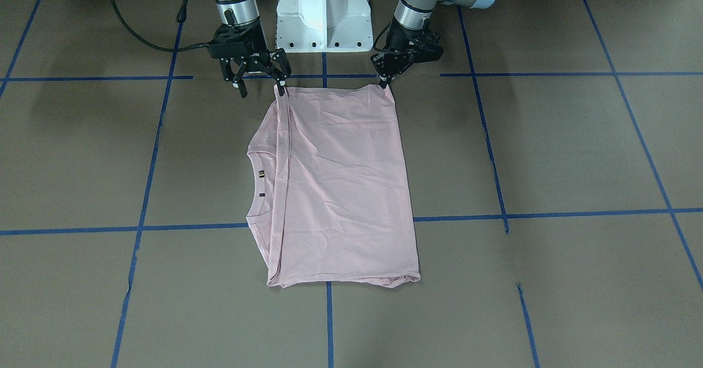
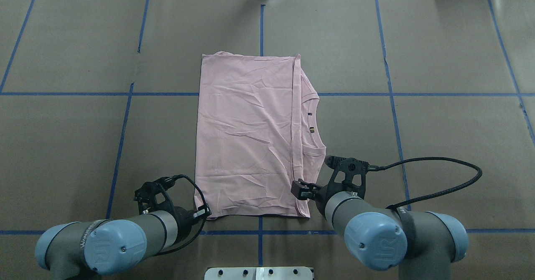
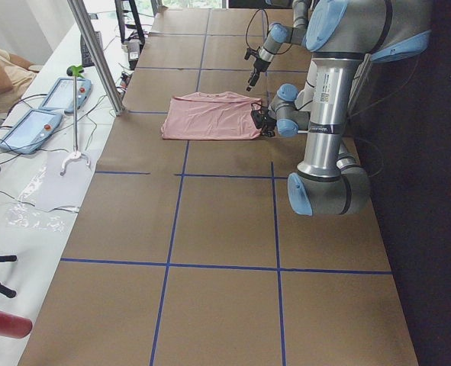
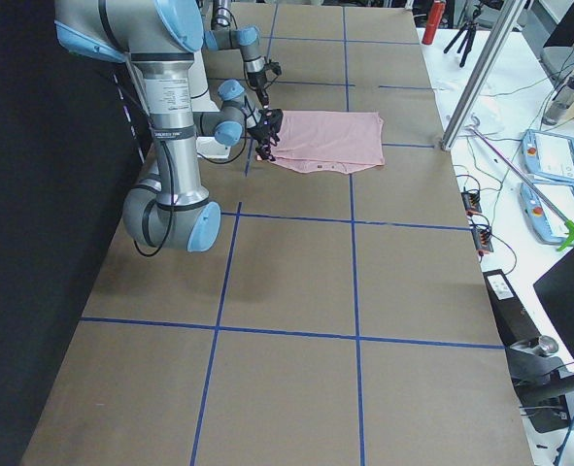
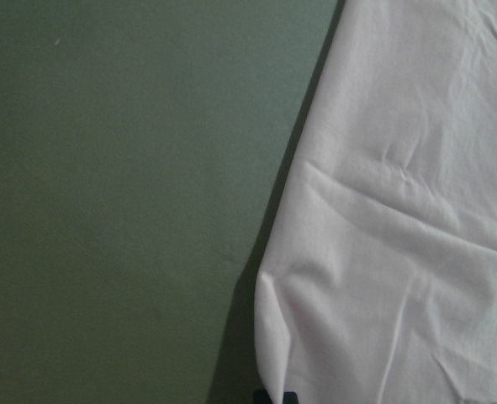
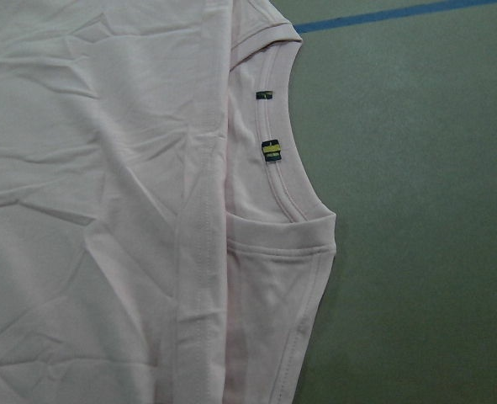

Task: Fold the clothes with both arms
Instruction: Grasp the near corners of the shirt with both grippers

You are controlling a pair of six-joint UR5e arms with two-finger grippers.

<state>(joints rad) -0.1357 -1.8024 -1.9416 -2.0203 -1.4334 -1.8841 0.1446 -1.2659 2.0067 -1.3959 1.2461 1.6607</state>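
**Exterior front-facing.** The T-shirt (image 1: 346,181) lies flat at the centre of the table (image 1: 549,148), folded to a rectangle. Its collar (image 1: 258,181) is exposed at 9 o'clock. The left gripper (image 1: 384,81) stands at the 1 o'clock corner with its jaws drawn together, apparently pinching that corner. The right gripper (image 1: 262,90) stands at the 11 o'clock corner with its jaws spread, gripping nothing; one fingertip (image 1: 282,89) is at the cloth edge.

**Overhead exterior.** Both grippers sit at the near edge of the T-shirt, at 7 and 5 o'clock. Judged step: taking hold of the near corners for a further fold. The next move calls for the right gripper to close on its corner and catch every layer, then a matched lift by both arms.

**Exterior left, exterior right.** The operator tablets (image 3: 27,130) and the metal post (image 4: 481,68) stand well apart from the T-shirt.

**Wrist-mounted views.** The left view shows the corner layers. The right view shows the hem overlapping the collar.

**Obstructions.** The right arm's cable (image 2: 451,179) loops at 3 o'clock, apart from the cloth. Nothing else is seen in the fold path.
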